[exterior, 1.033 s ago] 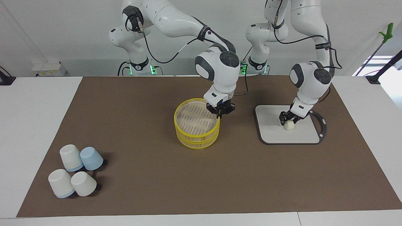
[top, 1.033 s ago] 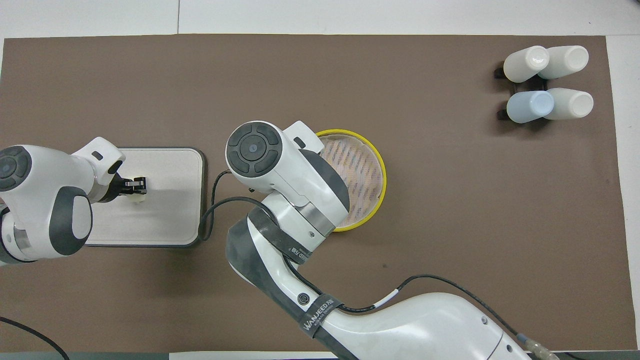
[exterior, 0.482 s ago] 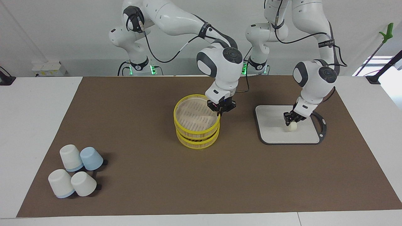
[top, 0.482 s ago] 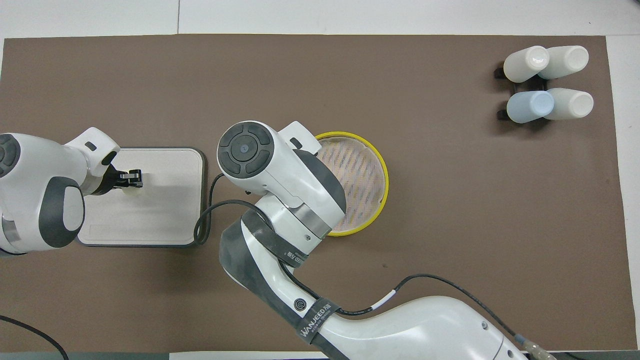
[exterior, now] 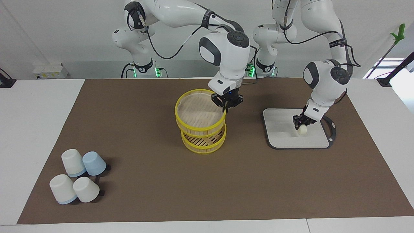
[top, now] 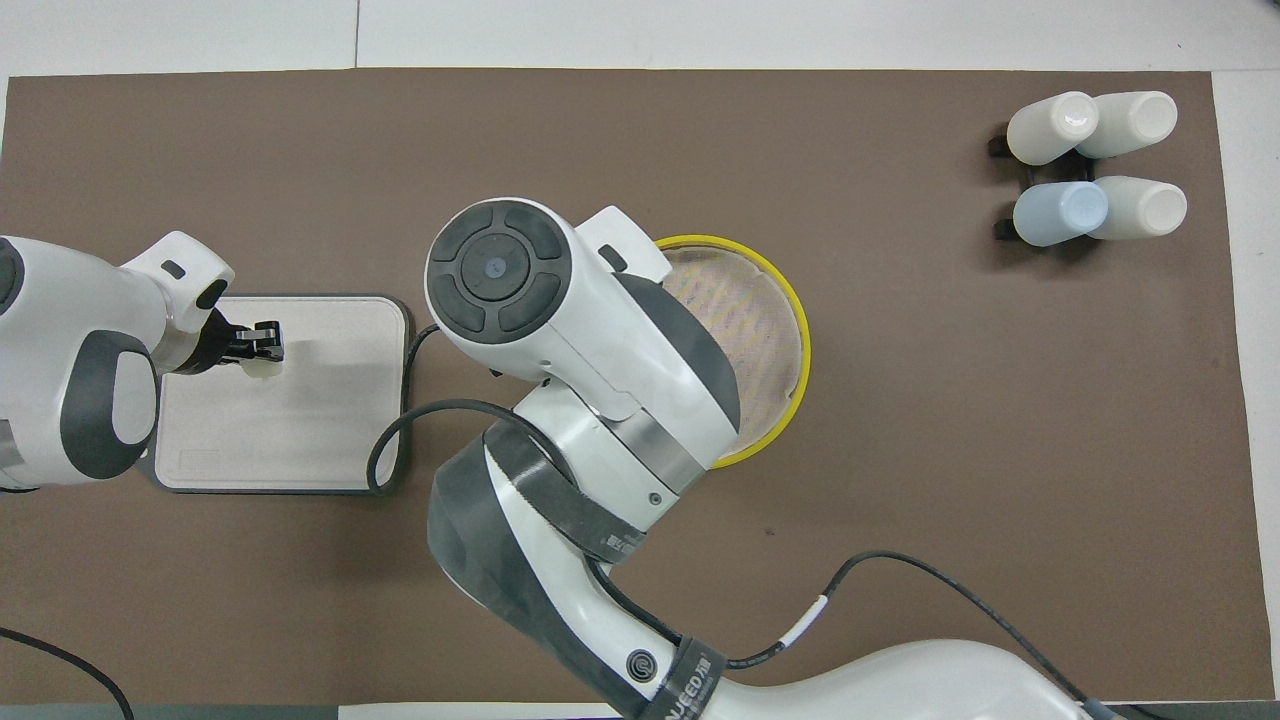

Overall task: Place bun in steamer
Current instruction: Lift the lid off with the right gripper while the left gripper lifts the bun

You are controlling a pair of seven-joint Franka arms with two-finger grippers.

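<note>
Facing view: the right gripper (exterior: 225, 109), its jaws clamped on the rim of the steamer's top tier (exterior: 200, 112), is holding that tier tilted in the air over the lower tier (exterior: 204, 141). A second ago the tiers were sitting stacked; now the lower tier's slatted floor is showing, which means a place for the bun is opening up. The left gripper (exterior: 300, 124), jaws clamped on the bun (exterior: 302, 129), is carrying it just above the grey board (exterior: 281, 136), where earlier the bun was resting on the board. Four upturned cups (exterior: 79, 176) are standing toward the right arm's end of the bench.

Overhead view: the right arm is covering much of the top tier (top: 760, 340); the left gripper (top: 262, 350) is holding the bun (top: 264, 367) over the board (top: 300, 420). The carry across to the steamer is probably coming next.
</note>
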